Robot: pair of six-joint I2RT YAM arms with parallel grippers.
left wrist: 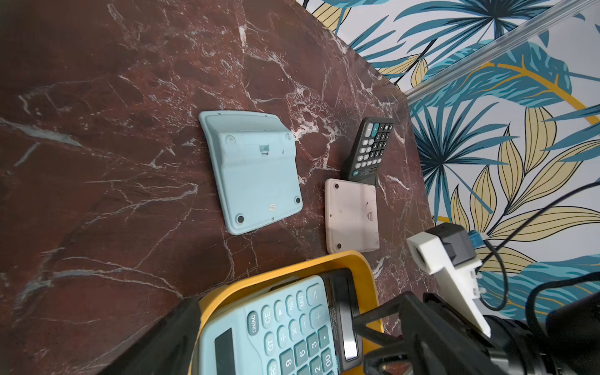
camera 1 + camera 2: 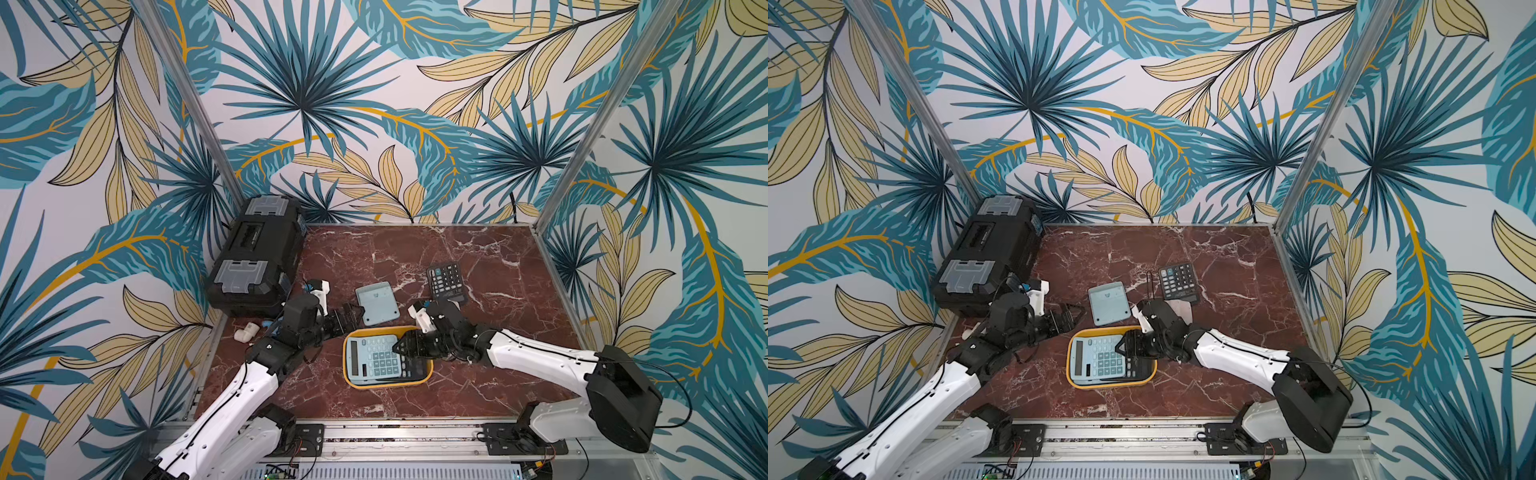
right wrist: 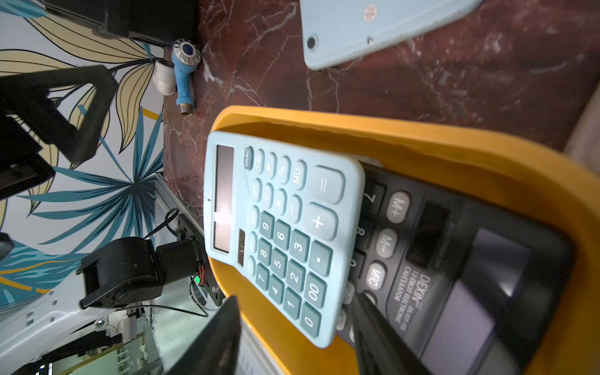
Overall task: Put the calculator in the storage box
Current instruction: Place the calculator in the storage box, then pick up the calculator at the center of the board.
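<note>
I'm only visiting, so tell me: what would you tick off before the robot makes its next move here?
1. Light blue calculator inside the storage box: ok.
2. It lies flat: cannot tell; it overlaps a black calculator.
3. Right gripper free of it: ok, the jaws stand apart.
4. Left gripper open and outside the box: ok.
5. All calculators boxed: not ok; a face-down blue calculator lies on the table.

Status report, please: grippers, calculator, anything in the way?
Left gripper open, beside tray. Right gripper open over tray. Blue calculator in tray, resting on black calculator. Nothing blocking.
</note>
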